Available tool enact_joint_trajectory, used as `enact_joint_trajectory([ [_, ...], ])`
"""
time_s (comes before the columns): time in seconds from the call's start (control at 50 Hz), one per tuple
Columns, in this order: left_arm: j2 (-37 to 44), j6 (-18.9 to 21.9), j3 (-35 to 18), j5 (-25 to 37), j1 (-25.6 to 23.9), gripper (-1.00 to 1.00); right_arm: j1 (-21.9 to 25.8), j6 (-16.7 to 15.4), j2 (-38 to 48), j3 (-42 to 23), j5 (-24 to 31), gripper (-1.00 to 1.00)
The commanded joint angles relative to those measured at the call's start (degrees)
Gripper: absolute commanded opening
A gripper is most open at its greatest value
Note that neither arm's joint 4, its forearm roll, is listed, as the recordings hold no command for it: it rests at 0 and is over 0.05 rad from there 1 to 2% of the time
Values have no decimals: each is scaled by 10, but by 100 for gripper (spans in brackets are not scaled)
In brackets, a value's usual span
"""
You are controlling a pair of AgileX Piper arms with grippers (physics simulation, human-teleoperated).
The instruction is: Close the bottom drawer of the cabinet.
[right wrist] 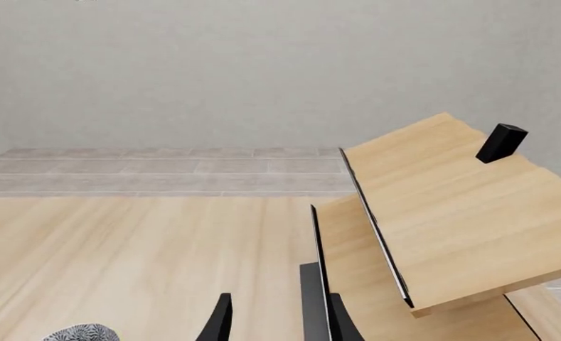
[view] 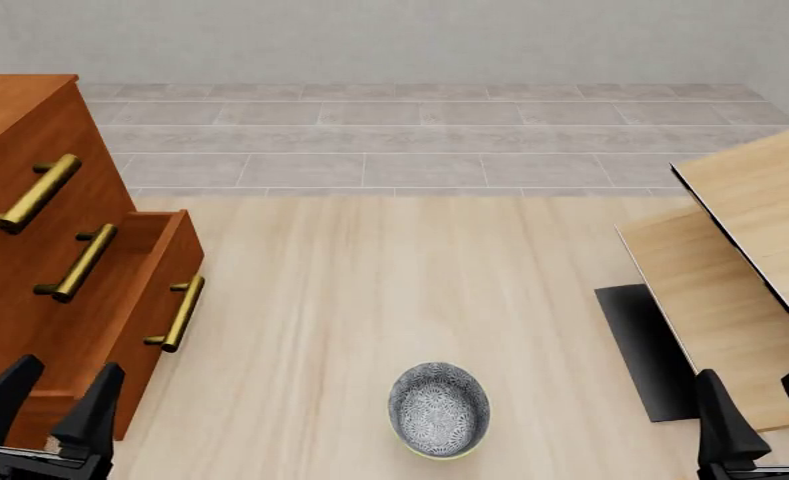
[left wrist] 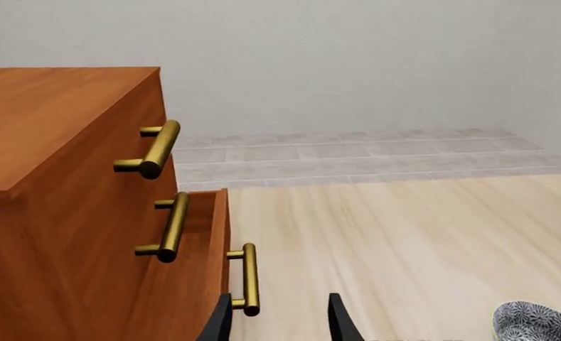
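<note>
The reddish wooden bottom drawer (view: 154, 300), with its round brass bar handle (view: 181, 313), juts open from the cabinet (view: 14, 150). Just ahead of the drawer's near corner, the left gripper (view: 50, 400) hovers with its jaws apart and empty. The right gripper (view: 757, 405) is likewise open, holding nothing.

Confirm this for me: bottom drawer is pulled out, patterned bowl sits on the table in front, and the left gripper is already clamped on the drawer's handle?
Not quite. The left gripper is open and holds nothing; the front view shows it short of the bottom drawer's handle. The drawer is pulled out, and the patterned bowl is on the table.
</note>
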Motion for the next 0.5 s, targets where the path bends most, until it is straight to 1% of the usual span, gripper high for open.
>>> enact_joint_trajectory([
  [0.02, 85, -5, 0, -71, -59, 100, -3, 4, 0, 0, -1, 100],
  [0.1, 120, -3, 1, -102, -74, 100, -4, 6, 0, 1, -2, 100],
  [0.18, 197, -13, 1, -160, -101, 100, -5, 7, 0, 1, -3, 100],
  [0.24, 219, -15, 1, -178, -109, 100, -4, 8, 1, 0, -3, 100],
  [0.26, 239, -22, 1, -193, -116, 100, -4, 8, 1, 0, -4, 100],
  [0.32, 303, -24, 0, -239, -133, 100, -3, 9, 1, 0, -3, 100],
  [0.38, 344, -34, -1, -272, -146, 100, -2, 8, 1, 0, -3, 100],
  [0.5, 402, -40, -4, -316, -165, 100, -4, 8, 0, -1, -2, 100],
])
